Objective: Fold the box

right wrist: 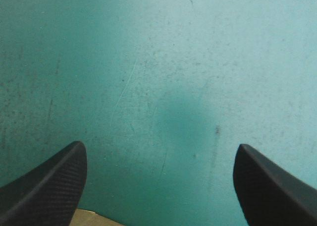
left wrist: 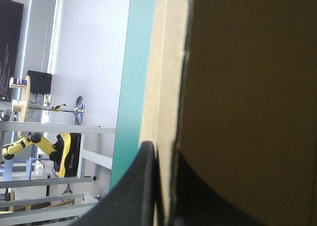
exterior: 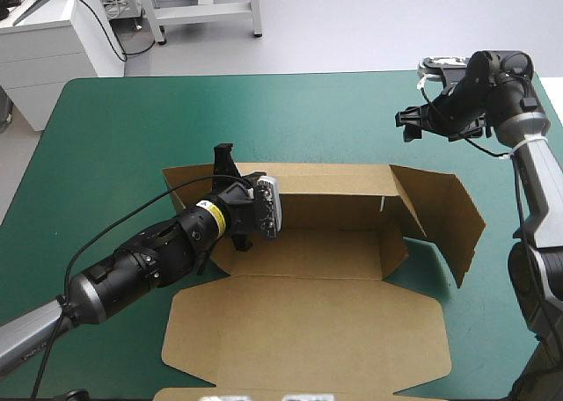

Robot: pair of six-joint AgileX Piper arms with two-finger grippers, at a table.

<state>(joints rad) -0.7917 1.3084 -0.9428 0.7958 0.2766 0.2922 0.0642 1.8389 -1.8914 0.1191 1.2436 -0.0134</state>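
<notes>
left gripper [exterior: 223,164]: pinching box [exterior: 334,243] wall | right gripper [right wrist: 161,146]: spread, clear of box

brown box [exterior: 308,331], teal-green cover [exterior: 114,137] — black fingers [right wrist: 44,186]

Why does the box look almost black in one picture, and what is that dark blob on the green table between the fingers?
Left wrist view: the box sits close against the camera, its near face in shade, only its edge lit. Right wrist view: the blob is a soft shadow on the teal-green cover ahead of the open right gripper. High view: even light.
</notes>
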